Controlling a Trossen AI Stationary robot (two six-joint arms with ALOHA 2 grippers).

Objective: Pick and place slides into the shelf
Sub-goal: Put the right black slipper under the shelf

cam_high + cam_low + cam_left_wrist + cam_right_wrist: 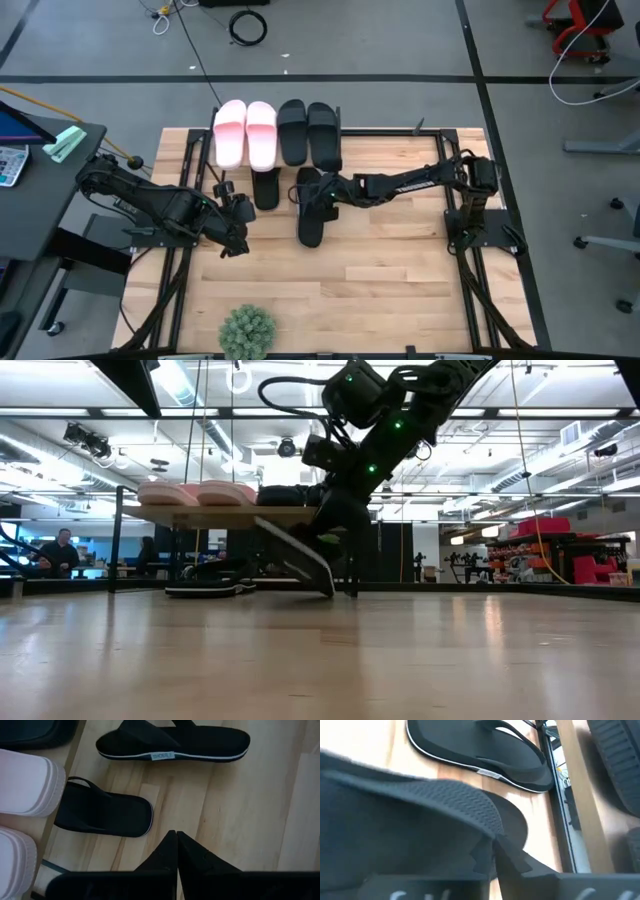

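On the slatted wooden table (400,260), the right pincer (318,192) clamps a thin ribbed black slide (311,215).

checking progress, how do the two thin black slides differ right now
The slide by the shelf lies flat on the table, untouched; the slide at the right gripper is tilted, one end lifted, as the low view shows. The first sits against the shelf front, partly under it; the second lies farther out. Both are thin, black, with a pale edge line.
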